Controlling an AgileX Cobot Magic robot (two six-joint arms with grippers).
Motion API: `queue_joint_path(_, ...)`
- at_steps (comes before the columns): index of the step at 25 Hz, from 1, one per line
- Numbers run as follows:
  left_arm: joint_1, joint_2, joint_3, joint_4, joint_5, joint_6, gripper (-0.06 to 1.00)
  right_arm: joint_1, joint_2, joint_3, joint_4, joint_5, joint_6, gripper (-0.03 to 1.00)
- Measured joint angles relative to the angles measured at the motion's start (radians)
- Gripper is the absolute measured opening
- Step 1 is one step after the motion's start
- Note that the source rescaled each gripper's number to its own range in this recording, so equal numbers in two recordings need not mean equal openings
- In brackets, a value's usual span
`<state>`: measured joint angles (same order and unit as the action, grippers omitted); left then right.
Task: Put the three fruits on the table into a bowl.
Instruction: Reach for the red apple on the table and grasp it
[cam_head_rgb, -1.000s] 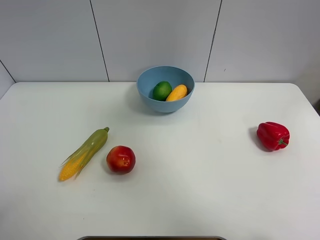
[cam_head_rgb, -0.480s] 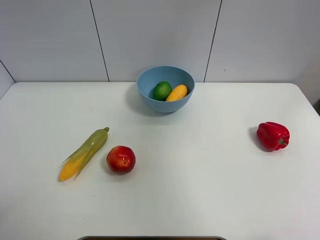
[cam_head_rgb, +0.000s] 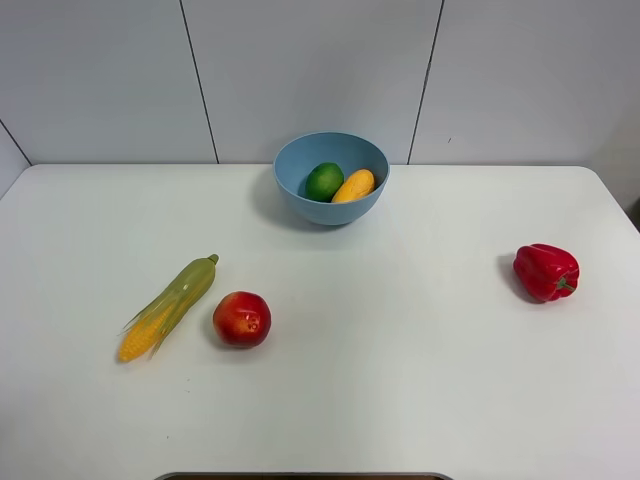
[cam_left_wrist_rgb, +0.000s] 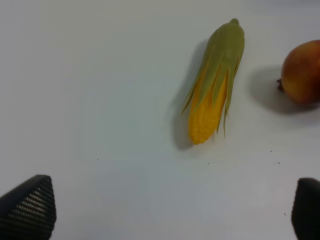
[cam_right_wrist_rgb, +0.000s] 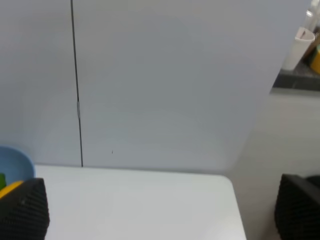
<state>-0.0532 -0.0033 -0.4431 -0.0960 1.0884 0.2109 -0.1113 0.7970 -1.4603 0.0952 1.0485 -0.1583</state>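
The light-blue bowl (cam_head_rgb: 331, 211) stands at the back middle of the white table (cam_head_rgb: 400, 340). A green lime (cam_head_rgb: 323, 181) and a yellow-orange mango-like fruit (cam_head_rgb: 354, 185) lie inside it. The red pomegranate (cam_head_rgb: 241, 319) sits on the table at front left. Neither gripper shows in the exterior high view. In the left wrist view my left gripper (cam_left_wrist_rgb: 167, 212) is open above bare table, with the pomegranate (cam_left_wrist_rgb: 303, 72) well ahead of it. In the right wrist view my right gripper (cam_right_wrist_rgb: 160, 210) is open and empty, facing the wall, with the bowl's edge (cam_right_wrist_rgb: 14, 162) beside one fingertip.
A green-husked corn cob (cam_head_rgb: 169, 305) lies just left of the pomegranate, also seen as the corn cob (cam_left_wrist_rgb: 215, 85) in the left wrist view. A red bell pepper (cam_head_rgb: 546, 271) sits at the right. A grey panelled wall (cam_head_rgb: 320, 70) backs the table.
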Motion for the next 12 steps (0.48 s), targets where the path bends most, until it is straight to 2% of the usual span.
queue_joint_path(12, 0.0, 0.0, 0.0, 0.0, 0.0, 0.0, 1.0, -0.008, -0.253, 0.261, 0.018, 0.02, -0.018, 0.94)
